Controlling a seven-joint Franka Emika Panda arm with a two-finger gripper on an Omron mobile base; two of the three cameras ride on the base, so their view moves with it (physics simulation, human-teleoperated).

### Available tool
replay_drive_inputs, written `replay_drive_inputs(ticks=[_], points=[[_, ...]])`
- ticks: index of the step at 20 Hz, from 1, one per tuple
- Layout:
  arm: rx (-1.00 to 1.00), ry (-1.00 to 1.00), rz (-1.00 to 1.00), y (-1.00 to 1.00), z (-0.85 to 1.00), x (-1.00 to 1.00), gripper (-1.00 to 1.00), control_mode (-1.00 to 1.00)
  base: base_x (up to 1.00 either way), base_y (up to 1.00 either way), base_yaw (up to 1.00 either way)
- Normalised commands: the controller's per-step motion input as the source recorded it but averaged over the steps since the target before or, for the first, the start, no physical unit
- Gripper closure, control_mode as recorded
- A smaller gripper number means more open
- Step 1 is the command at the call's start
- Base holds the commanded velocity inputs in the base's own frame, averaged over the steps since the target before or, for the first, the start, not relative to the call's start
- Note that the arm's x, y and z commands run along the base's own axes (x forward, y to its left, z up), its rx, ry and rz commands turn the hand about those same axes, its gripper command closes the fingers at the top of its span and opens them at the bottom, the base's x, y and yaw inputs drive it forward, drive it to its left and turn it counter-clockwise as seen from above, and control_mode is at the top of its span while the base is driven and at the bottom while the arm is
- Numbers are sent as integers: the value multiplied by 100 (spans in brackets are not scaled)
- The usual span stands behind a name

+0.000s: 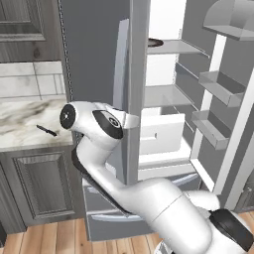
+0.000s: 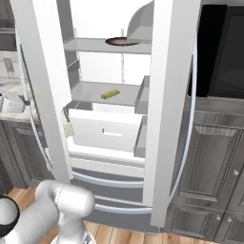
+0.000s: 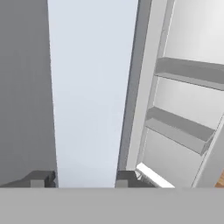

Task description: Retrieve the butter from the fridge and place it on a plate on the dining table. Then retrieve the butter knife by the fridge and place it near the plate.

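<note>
We have the gripper at the fridge door's edge, its fingers parted on either side of the pale handle, not clamping it. The butter lies on the middle shelf inside the fridge. We should clear the door, then reach in level above that shelf.
</note>
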Motion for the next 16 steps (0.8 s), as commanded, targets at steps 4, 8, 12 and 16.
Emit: replay_drive_inputs(ticks=[4,8,12,16], points=[[-1,-2,-4,24,0,-16,-100,-100,0,0,0],[0,-2,-1,52,-9,-14,-100,-100,0,0,0],[0,0,-8,54,-21,-4,-100,-100,0,0,0],[-4,0,-19,32,-7,-22,-100,-100,0,0,0]])
